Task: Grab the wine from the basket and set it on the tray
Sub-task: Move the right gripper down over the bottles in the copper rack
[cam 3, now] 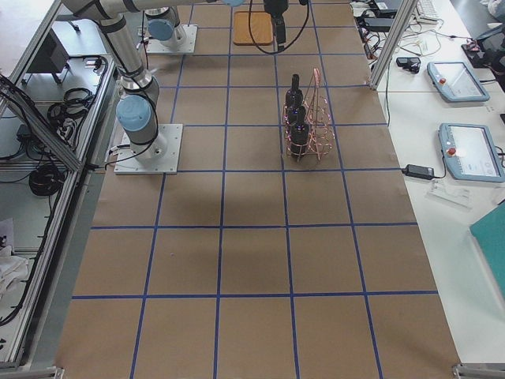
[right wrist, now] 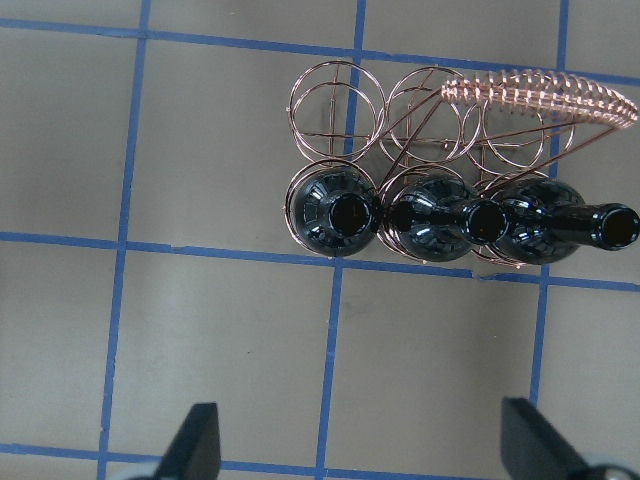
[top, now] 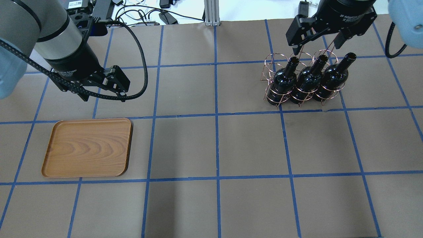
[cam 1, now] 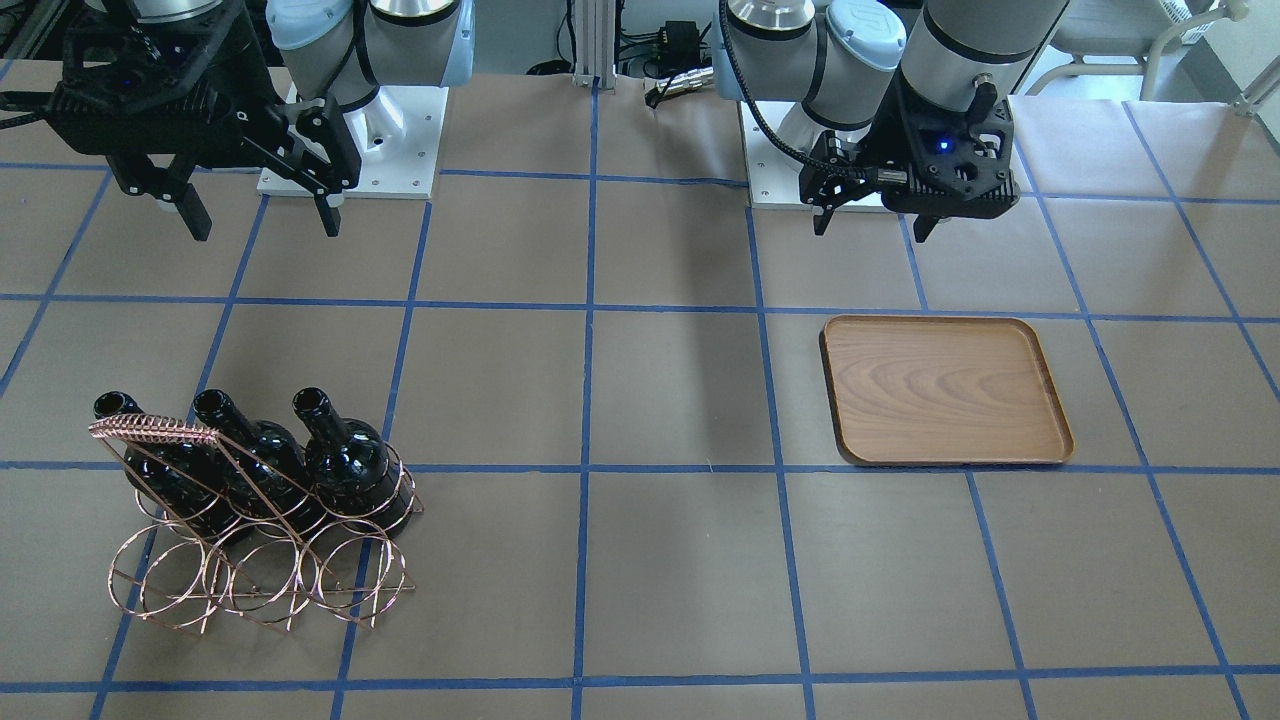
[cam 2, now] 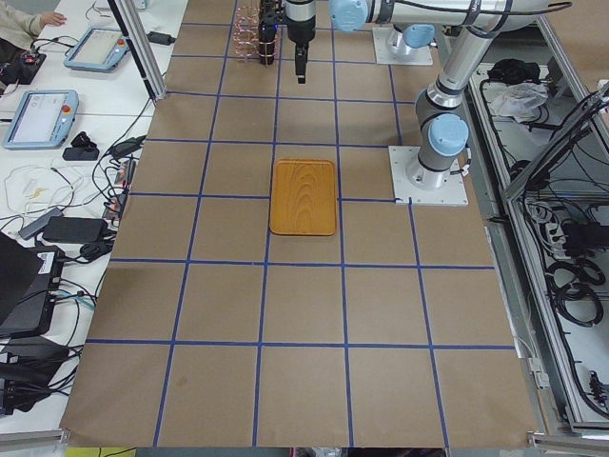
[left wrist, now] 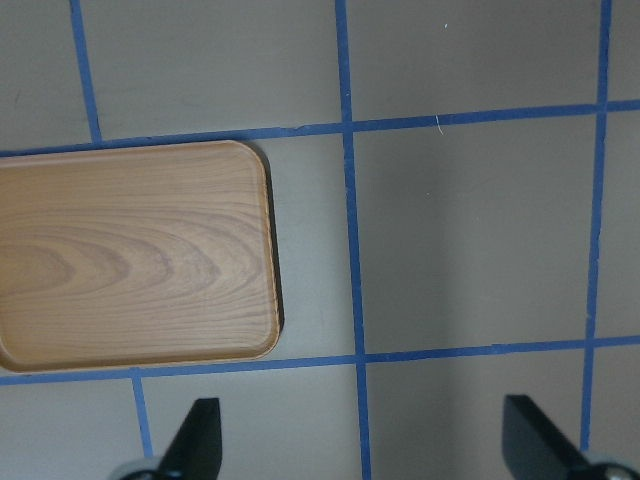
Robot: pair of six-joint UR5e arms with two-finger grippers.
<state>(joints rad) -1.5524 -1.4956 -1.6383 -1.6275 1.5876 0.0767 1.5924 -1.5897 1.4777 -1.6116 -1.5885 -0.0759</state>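
Hanging above the left side of the table (top: 214,205), the left gripper (cam 1: 870,228) shows you both fingers spread wide with nothing between them. Near it, the wooden tray (top: 87,147) lies flat on the brown paper, across a line of the blue tape grid (top: 216,114).

Move your eye across the middle of the table to the right side and you find the copper wire basket (cam 1: 150,430). Its coil-wrapped handle bar runs over the rings. Three dark wine bottles (top: 307,82) stand side by side in it, necks up and mouths uncorked, filling the row of rings nearer the robot. You can see that the wine sits well apart from the tray.

Farthest right, the right gripper (cam 1: 265,228) hovers over the table, apart from the basket. Its fingers are parted wide too and grasp nothing, and its wrist camera looks straight down on the bottle mouths.
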